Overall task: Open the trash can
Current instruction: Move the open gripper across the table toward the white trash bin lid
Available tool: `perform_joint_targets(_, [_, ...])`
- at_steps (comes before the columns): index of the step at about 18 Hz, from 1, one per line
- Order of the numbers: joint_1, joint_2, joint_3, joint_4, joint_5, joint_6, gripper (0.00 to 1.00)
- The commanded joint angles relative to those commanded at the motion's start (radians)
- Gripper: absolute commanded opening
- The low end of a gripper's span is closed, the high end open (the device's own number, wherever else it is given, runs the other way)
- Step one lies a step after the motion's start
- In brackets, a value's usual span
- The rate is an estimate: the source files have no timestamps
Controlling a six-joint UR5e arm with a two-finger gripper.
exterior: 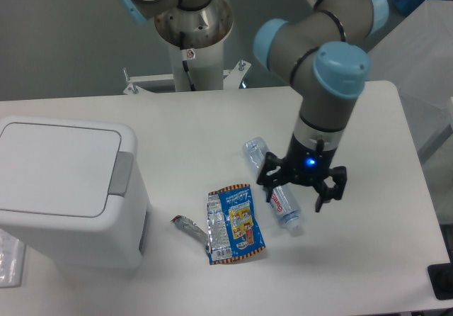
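The trash can (67, 188) is a large white boxy bin at the left of the table, its flat lid down and a grey push tab (120, 173) on the lid's right edge. My gripper (302, 186) hangs open above the table, far to the right of the can, over the lower end of a clear plastic bottle (272, 192). Nothing sits between its fingers.
A blue and orange snack wrapper (236, 222) lies between the can and the bottle, with a small crumpled foil piece (187, 224) beside it. The arm's base column (192, 32) stands at the back. A clear bag (10, 259) lies at the front left edge.
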Motion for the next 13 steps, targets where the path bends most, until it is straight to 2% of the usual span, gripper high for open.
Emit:
perform_joint_targets(5, [-0.046, 0.083, -0.02, -0.009, -0.005, -0.054, 1.0])
perform_joint_targets(13, [-0.129, 0.153, -0.009, -0.002, -0.069, -0.083, 1.0])
